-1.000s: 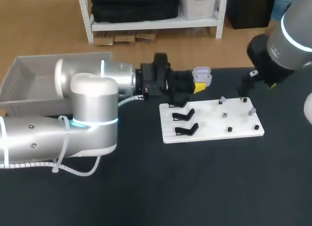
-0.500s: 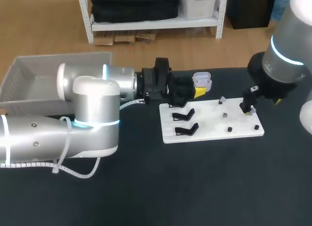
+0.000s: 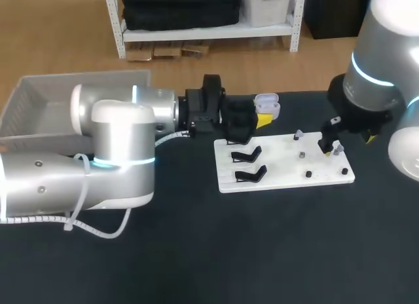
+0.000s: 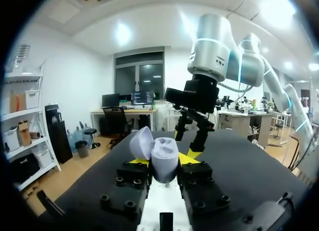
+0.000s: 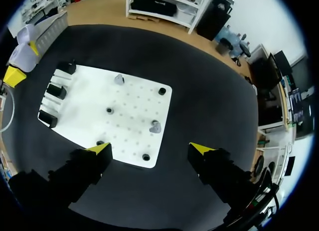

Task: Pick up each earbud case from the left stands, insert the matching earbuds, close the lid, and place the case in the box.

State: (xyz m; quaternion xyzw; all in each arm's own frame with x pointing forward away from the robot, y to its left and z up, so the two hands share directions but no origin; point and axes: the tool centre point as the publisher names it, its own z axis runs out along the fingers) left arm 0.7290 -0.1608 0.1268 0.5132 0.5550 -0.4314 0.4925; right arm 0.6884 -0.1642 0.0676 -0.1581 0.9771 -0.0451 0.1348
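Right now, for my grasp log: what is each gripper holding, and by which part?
Left gripper holds the open case by its base, a finger on each side. Right gripper is open, empty.

A white board [image 3: 281, 165] lies on the black table [image 3: 262, 251].

You have bare table [image 3: 262, 251] on the near side of the white board [image 3: 281, 173]; its black stands [image 3: 251, 174] and pegs [image 3: 308, 174] block low passes across it.

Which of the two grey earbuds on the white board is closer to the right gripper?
The earbud on the board's side away from the black stands; the other earbud sits farther from the right gripper.
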